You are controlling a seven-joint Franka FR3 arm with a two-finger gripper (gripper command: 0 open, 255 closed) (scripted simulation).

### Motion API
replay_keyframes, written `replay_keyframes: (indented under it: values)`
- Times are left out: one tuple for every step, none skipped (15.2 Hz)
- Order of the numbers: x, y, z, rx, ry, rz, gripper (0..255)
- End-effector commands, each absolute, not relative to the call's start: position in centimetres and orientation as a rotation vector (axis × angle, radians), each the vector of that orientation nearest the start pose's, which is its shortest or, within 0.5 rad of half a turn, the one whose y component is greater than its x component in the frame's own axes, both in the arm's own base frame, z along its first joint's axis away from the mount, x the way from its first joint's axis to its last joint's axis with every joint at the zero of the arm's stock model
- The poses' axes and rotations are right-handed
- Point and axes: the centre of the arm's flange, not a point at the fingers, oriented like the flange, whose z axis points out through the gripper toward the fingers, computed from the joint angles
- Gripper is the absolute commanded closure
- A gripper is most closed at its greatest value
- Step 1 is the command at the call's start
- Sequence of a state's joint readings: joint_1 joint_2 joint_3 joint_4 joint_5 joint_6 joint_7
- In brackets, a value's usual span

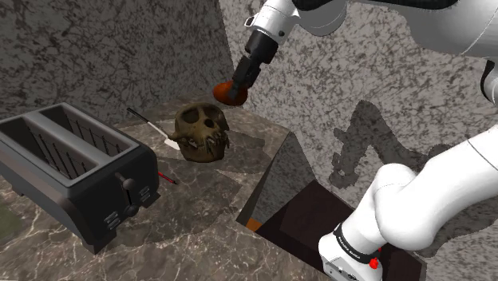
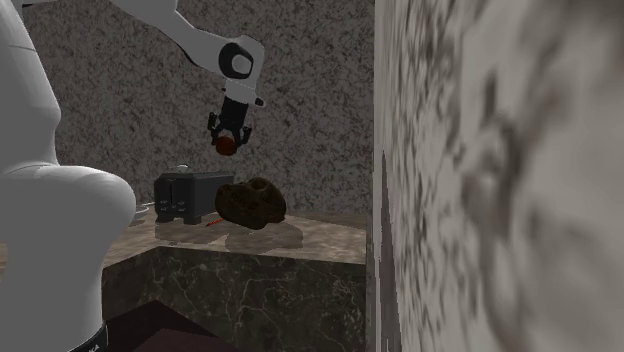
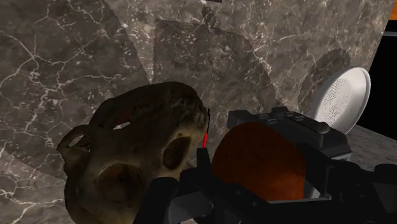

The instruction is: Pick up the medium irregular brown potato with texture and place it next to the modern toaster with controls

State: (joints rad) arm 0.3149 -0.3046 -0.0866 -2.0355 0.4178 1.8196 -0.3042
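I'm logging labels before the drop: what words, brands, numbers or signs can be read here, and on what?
No text can be read in these views.
On the toaster, the end face has controls, but any marks there are too small to read.
On the potato in the gripper and on the skull, no lettering shows.

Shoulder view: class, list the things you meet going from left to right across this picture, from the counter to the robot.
In order: toaster → skull → arm's white base. Left out: the reddish-brown potato clasped in the pincer, because it overlaps the skull's span.
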Motion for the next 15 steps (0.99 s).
replay_keyframes:
  values:
    - [44.8, 16.4, 58.9, -2.639, -0.6, -0.139, 255]
    - [44.4, 17.6, 58.9, -2.639, -0.6, -0.139, 255]
    - [43.9, 18.8, 58.9, -2.639, -0.6, -0.139, 255]
    - [43.5, 20.1, 58.9, -2.639, -0.6, -0.139, 255]
    - [43.0, 21.3, 58.9, -2.639, -0.6, -0.139, 255]
    - [42.6, 22.6, 58.9, -2.639, -0.6, -0.139, 255]
    - [42.1, 23.8, 58.9, -2.639, -0.6, -0.139, 255]
    - [41.6, 25.0, 58.9, -2.639, -0.6, -0.139, 255]
    - [41.2, 26.3, 58.9, -2.639, -0.6, -0.139, 255]
    - [40.7, 27.5, 58.9, -2.639, -0.6, -0.139, 255]
    - [40.3, 28.8, 58.9, -2.639, -0.6, -0.139, 255]
    - [39.8, 30.0, 58.9, -2.639, -0.6, -0.139, 255]
    - [39.4, 31.2, 58.9, -2.639, -0.6, -0.139, 255]
    - [38.9, 32.5, 58.9, -2.639, -0.6, -0.139, 255]
    - [38.5, 33.7, 58.9, -2.639, -0.6, -0.139, 255]
